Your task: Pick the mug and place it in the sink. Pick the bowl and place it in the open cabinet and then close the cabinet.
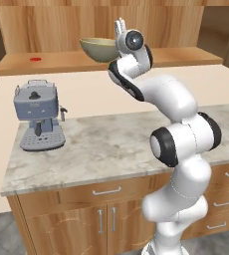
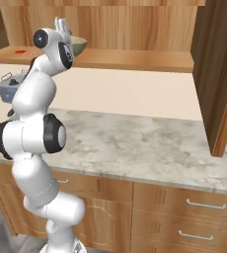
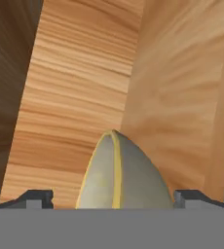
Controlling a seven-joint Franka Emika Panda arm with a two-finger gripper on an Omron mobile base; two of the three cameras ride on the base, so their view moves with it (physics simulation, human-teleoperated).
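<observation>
My gripper (image 3: 113,197) is spread wide with the bowl (image 1: 97,48) between its fingers (image 3: 35,198) but not clamped, the bowl resting on the light shelf (image 1: 61,62) of the cabinet (image 2: 216,64), above the marble desk (image 1: 106,144) and coffee machine (image 1: 38,114).

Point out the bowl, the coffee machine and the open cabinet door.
bowl (image 1: 97,50), left base view, on its outer side wall.
coffee machine (image 1: 37,107), left base view, on its grey front.
cabinet door (image 2: 219,74), right base view, on its dark inner face.
</observation>
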